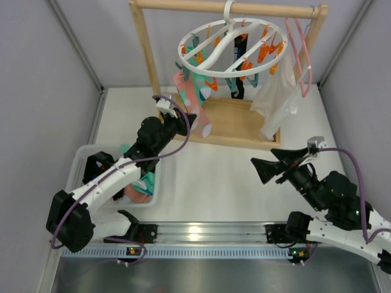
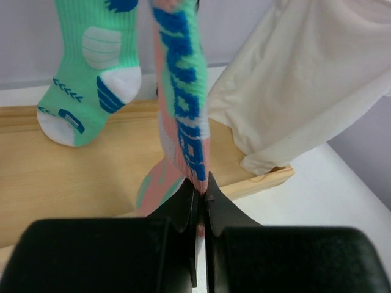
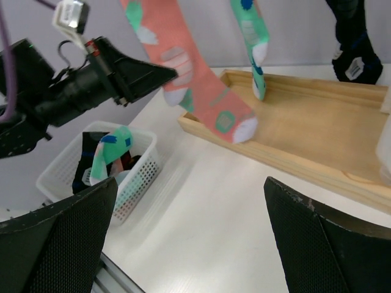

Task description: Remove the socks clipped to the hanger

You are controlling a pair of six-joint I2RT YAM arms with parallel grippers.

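Note:
The white ring hanger (image 1: 226,52) hangs from the wooden rail with orange and teal clips. Still clipped to it are a pink sock (image 1: 185,91), a teal sock (image 1: 198,67) and a black sock (image 1: 238,88). My left gripper (image 1: 193,122) is shut on the pink sock's lower leg; up close its jaws (image 2: 203,183) pinch the pink, green and blue fabric (image 2: 183,110). The teal sock (image 2: 91,73) hangs behind it. My right gripper (image 1: 263,166) hovers open over the table, nothing between its fingers (image 3: 330,244), facing the pink sock (image 3: 195,79).
A white cloth garment (image 1: 278,97) and a pink wire hanger (image 1: 299,55) hang at the rack's right end. The rack's wooden base tray (image 1: 235,125) lies under the socks. A white basket (image 1: 82,165) holding several socks sits at the left, under my left arm.

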